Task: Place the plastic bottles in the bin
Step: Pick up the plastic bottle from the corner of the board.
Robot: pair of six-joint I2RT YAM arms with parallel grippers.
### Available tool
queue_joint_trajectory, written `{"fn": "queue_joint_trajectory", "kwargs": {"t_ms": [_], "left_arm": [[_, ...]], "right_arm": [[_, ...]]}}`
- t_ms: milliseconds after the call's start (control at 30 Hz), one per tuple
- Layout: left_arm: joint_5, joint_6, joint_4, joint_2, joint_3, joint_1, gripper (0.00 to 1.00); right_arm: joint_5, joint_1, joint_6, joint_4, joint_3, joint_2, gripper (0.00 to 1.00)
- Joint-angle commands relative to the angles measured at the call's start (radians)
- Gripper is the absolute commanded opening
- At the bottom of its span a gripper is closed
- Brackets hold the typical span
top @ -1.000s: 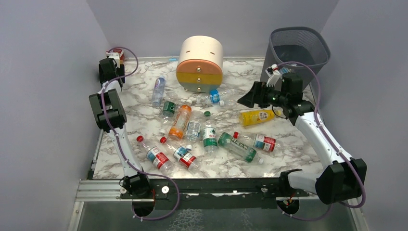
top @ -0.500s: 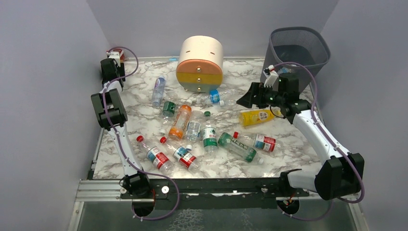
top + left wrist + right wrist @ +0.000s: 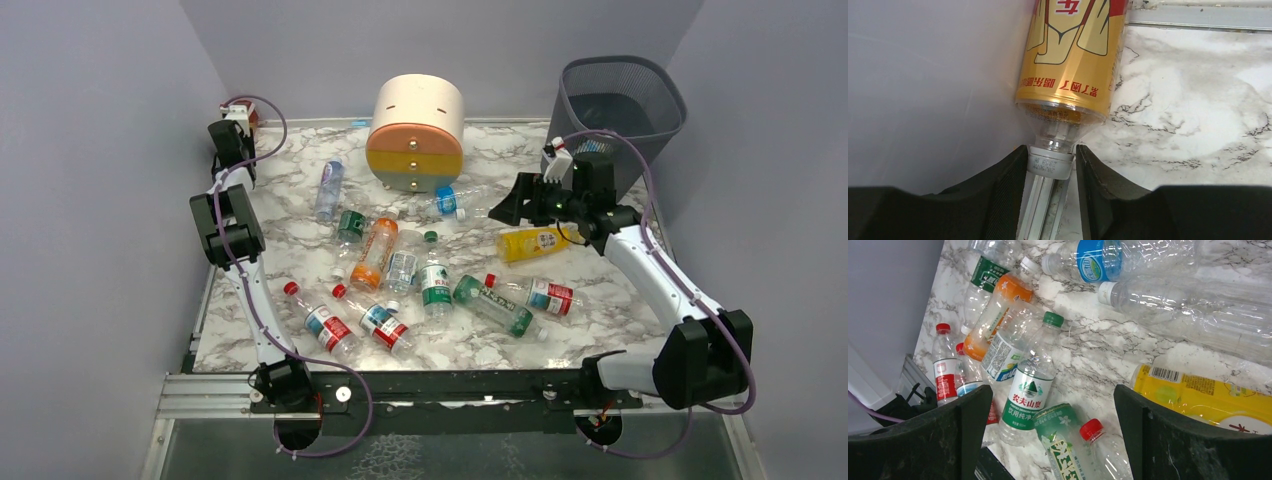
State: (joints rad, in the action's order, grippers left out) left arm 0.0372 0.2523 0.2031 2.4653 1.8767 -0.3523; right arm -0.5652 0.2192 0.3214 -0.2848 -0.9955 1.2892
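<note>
Left wrist view: left gripper (image 3: 1052, 165) at the table's far left corner, fingers (image 3: 1008, 175) drawn close and pressed on either side of the white cap (image 3: 1050, 161) of a gold-labelled bottle (image 3: 1073, 55). That bottle lies on the marble table (image 3: 1198, 100) against the side wall (image 3: 923, 75). Step in hand, by my reading: securing this bottle for pickup. Next move calls for a lift clear of the wall, then a long carry across to the bin (image 3: 580, 115) at the far right corner. A grip on the cap alone may let the body swing. Right gripper (image 3: 1052, 390) hovers over the loose bottles (image 3: 1028, 385) near the yellow bottle (image 3: 1208, 395), fingers wide apart, holding nothing.
</note>
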Motion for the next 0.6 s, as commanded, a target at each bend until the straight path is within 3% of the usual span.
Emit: {"fn": "queue_joint_trajectory", "kwargs": {"t_ms": [0, 133, 300, 567], "left_arm": [[-0.038, -0.004, 0.017, 0.021, 0.022, -0.003, 0.43], [-0.041, -0.001, 0.014, 0.017, 0.006, -0.003, 0.34], [-0.047, -0.011, 0.007, 0.001, -0.014, -0.003, 0.16], [-0.048, -0.049, 0.04, -0.091, -0.108, -0.005, 0.14]], "right_arm": [[0.023, 0.008, -0.009, 0.022, 0.003, 0.013, 0.94], [0.022, 0.008, -0.008, 0.026, 0.006, 0.016, 0.94], [0.023, 0.009, -0.008, 0.024, 0.002, 0.013, 0.94], [0.02, 0.011, 0.001, 0.02, 0.008, -0.016, 0.94]]}}
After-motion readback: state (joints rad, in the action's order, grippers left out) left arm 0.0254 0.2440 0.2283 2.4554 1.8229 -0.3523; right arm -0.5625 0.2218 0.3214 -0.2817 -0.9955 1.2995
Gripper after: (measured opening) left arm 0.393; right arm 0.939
